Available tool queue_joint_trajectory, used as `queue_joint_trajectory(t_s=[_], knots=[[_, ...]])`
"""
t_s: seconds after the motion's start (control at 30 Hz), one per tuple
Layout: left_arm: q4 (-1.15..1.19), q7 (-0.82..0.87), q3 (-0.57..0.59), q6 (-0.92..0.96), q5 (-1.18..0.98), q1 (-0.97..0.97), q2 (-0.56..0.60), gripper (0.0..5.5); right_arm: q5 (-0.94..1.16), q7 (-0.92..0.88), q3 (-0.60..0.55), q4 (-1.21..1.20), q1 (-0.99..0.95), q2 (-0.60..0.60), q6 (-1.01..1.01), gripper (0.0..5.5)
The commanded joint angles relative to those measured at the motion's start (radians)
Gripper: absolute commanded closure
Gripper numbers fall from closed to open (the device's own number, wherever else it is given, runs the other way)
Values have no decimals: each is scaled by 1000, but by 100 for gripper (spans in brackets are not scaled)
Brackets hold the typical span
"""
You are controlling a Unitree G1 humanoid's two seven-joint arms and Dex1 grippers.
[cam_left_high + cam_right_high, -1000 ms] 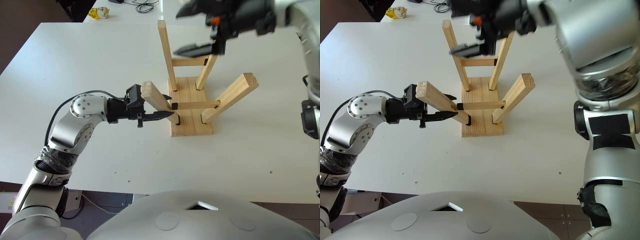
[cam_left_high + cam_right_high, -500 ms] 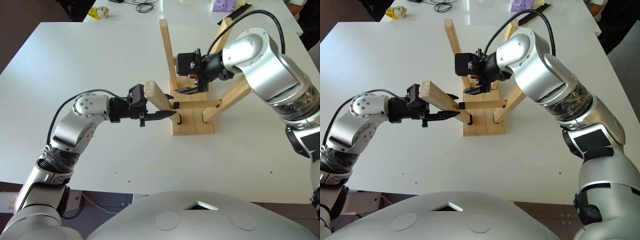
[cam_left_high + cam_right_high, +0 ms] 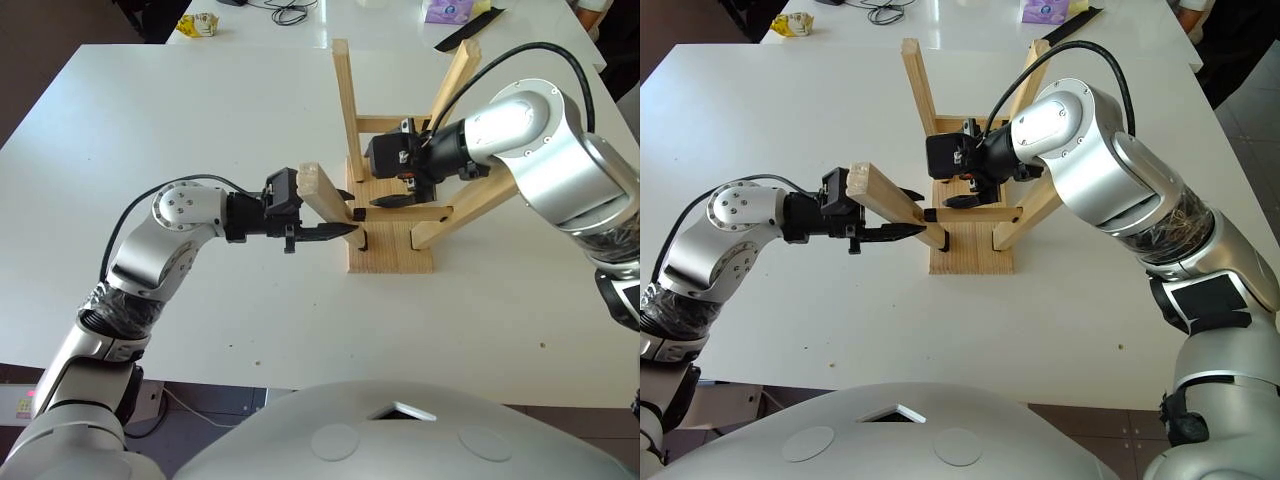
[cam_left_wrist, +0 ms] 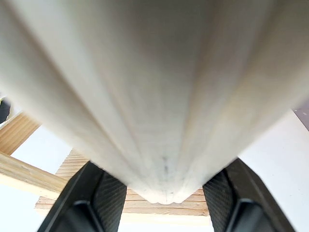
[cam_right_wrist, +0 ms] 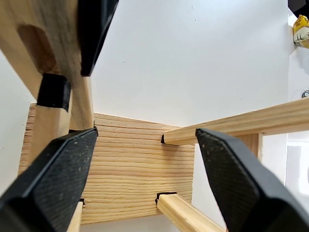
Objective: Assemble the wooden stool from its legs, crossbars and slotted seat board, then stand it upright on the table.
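The stool lies upside down about mid-desk (image 3: 150,120). The seat board (image 3: 388,260) is flat on the top and all four legs stick up out of it.

The two far legs, left (image 3: 347,110) and right (image 3: 455,75), rise steeply and are joined by the rear crossbar (image 3: 378,124). The near right leg (image 3: 472,202) leans out toward the right edge. The near left leg (image 3: 322,195) leans toward the left edge, its foot at the board's near left corner. The front crossbar (image 3: 425,210) runs between the two near legs, well above the board.

The left gripper (image 3: 335,231) comes in from the left edge and is clenched on the near left leg high up, well clear of the board. In the left wrist view, its pads (image 4: 96,195) press either side of the wood.

The right gripper (image 5: 145,140) reaches in from the right edge and hangs among the legs, over the board and just above the front crossbar. It is released, with its fingers (image 5: 53,179) spread wide and nothing between them but the board below. One finger is close beside the near left leg and the crossbar's end. I cannot tell whether it touches either.

Beyond the far edge lie a yellow object (image 3: 205,23) and some cables (image 3: 290,12).
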Motion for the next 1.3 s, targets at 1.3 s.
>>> queue_joint_trajectory(t_s=[1.3], knots=[[172,8,-236,72,241,8,65,344,-133,11,-15,390,-66,61,-284,174]])
